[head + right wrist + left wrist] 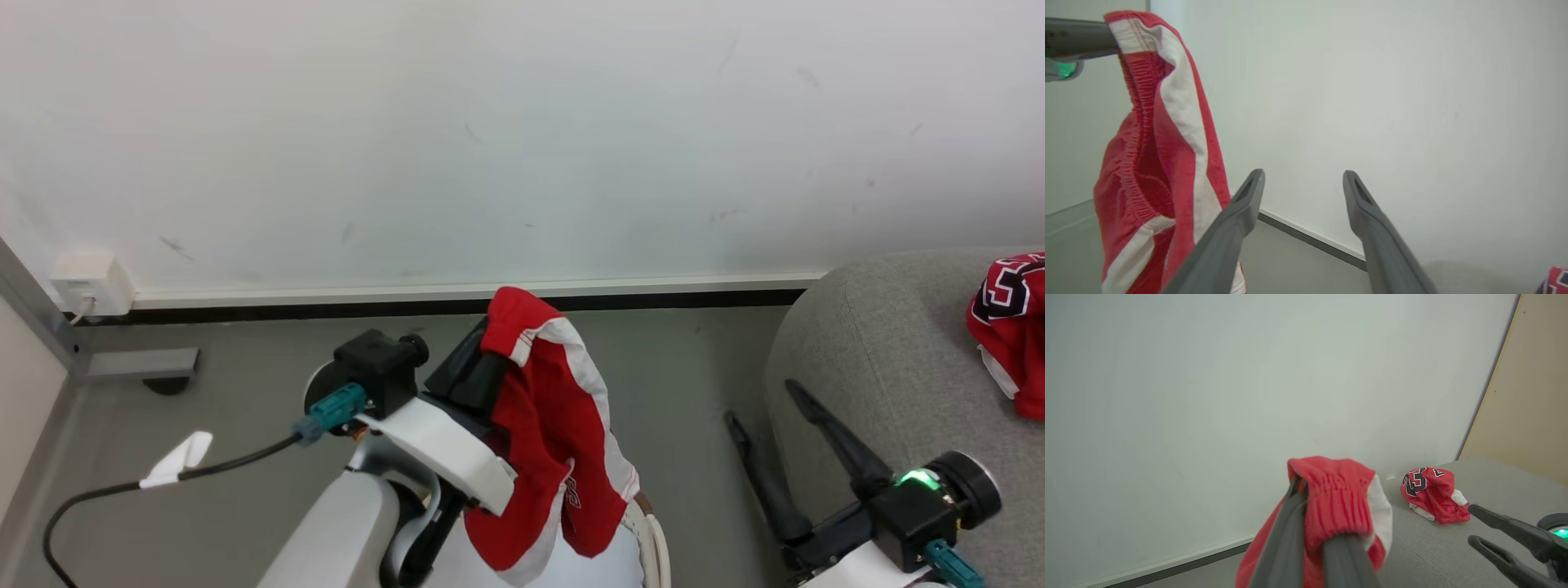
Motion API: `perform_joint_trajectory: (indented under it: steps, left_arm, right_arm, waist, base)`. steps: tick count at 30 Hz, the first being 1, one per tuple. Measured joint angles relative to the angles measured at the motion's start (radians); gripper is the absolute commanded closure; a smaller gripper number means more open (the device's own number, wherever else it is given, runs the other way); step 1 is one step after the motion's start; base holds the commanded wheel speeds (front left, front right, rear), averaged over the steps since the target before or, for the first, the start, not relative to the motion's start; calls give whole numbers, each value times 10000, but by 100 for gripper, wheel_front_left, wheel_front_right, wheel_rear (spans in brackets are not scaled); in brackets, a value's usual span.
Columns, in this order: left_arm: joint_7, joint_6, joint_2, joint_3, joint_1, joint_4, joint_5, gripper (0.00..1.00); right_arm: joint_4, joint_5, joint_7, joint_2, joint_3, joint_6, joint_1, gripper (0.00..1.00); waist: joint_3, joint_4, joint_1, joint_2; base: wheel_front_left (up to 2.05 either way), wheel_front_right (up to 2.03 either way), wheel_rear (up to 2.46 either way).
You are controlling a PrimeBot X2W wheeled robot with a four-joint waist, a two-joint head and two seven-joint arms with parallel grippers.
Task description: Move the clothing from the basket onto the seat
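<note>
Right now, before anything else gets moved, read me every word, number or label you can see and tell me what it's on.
"23": a black, white-edged number on the red jersey lying on the sofa.
Small mark near the hem of the shorts: too small to read.
No other text is legible.

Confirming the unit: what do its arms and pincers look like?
Left pincer and right pincer: two long, dark grey, tapering fingers each. Black wrist blocks, white arm shells, teal plugs. A black cable with a white tag leaves the left wrist; a green light glows on the right.
</note>
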Motion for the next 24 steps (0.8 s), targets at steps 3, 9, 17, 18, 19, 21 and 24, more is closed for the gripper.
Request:
perform_joint_trajectory:
  steps: [3,9,17,18,19,21,24]
  left_arm:
    - [115,0,-48,-222,162,-247,-59,100]
    - [267,-4,-169,-713,255,-527,-67,100]
    - [569,-82,-240,-1498,322,-928,-102,100]
    - [589,-92,-253,-1570,322,-976,-150,100]
    - [621,-94,-267,-1641,321,-1012,-155,100]
    - [648,-107,-301,-1783,321,-1058,-213,100]
    - [650,-107,-337,-1948,318,-1070,-270,100]
  right_arm:
    - [-27,761,2,-581,1340,0,-425,0]
    - [495,1952,86,-1248,3591,0,-1351,0]
    - [2343,2334,35,-479,5120,0,-2890,0]
    - [2602,2414,31,-297,5227,0,-3066,0]
    - [2792,2510,23,-121,5250,0,-3195,0]
    - [3166,2579,23,203,5195,0,-3443,0]
    - [3467,2953,21,560,4846,0,-3508,100]
  waist:
    - [-33,-9,0,0]
    - [-50,75,1,0]
    - [22,110,3,0]
    - [24,118,3,0]
    - [28,130,3,0]
    - [34,176,3,0]
    - [40,290,3,0]
  base:
    - [0,0,0]
    - [0,0,0]
    - [0,0,0]
    - [0,0,0]
    - [0,0,0]
    - [0,0,0]
    - [0,0,0]
